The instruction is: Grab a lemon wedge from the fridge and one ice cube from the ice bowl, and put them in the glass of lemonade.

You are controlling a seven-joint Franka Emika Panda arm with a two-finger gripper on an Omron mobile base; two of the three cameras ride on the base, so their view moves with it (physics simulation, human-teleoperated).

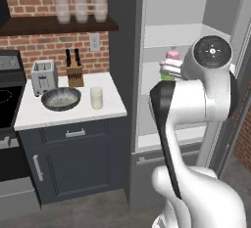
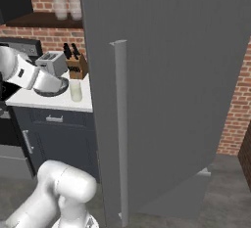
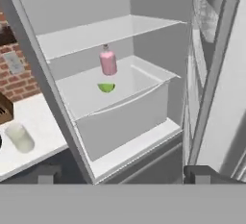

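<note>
A simulated kitchen with brick walls. The fridge [image 1: 128, 51] stands open, its door [image 2: 166, 90] swung wide toward the right, the long bar handle [image 2: 120, 124] facing the right base camera. Inside are white shelves.

On a middle shelf [image 3: 81, 91] lies the lemon wedge [image 3: 106, 87], a small green crescent, just in front of a pink bottle [image 3: 108, 62] with a grey-brown stopper. The two sit close together; whether they touch cannot be told.

The white arm reaches toward the fridge opening. In the hand view, the gripper [image 3: 122, 174] shows two dark fingertips set far apart at the bottom edge, with nothing between them. It is well short of the wedge, outside the shelf.

Left of the fridge, a white surface [image 1: 110, 110] carries the ice bowl [image 1: 61, 98], wide and dark with speckled ice, and just beside it on the right the glass [image 1: 96, 97] of pale lemonade. Behind them stand a silver toaster [image 1: 43, 76] and a knife block [image 1: 74, 74]. Three frosted glasses [image 1: 81, 4] sit on a high wall shelf.

Progress, as a judgement: only the fridge door is dealt with. The wedge is untouched on its shelf, and no wedge or ice cube can be made out in the glass. Both pickups and both drops appear left to do.
</note>
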